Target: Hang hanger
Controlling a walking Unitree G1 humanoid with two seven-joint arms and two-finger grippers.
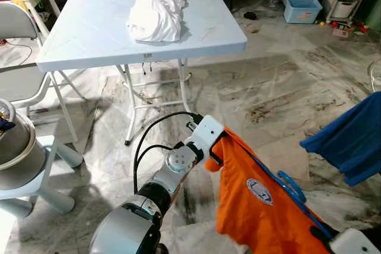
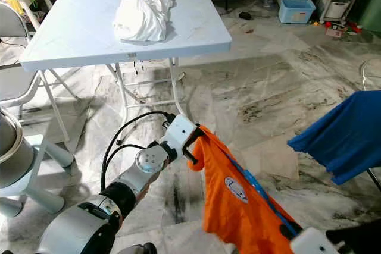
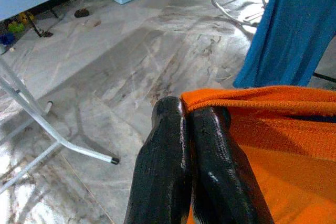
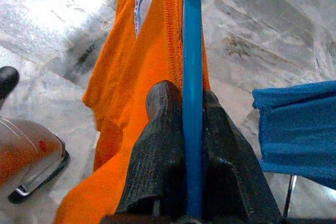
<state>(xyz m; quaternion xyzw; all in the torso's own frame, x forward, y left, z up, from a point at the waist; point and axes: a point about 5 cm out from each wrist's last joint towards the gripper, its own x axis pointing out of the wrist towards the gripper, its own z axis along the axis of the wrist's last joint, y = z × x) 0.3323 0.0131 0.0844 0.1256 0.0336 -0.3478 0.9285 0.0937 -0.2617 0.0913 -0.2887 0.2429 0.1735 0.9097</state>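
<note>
With the orange T-shirt [image 1: 256, 200] not yet fully on the blue hanger [image 4: 192, 77], the right gripper [image 4: 192, 103] clamps the hanger, the left gripper [image 3: 191, 121] pinches the shirt edge, held above the floor; hanging remains undone.

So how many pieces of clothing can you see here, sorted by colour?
Orange: 1, the orange shirt being put on the blue hanger, pinched by the left gripper and with the right gripper clamped on the hanger.
Blue: 1, the blue garment hanging at the right.
White: 1, the white bundle on the table.
Total: 3
</note>
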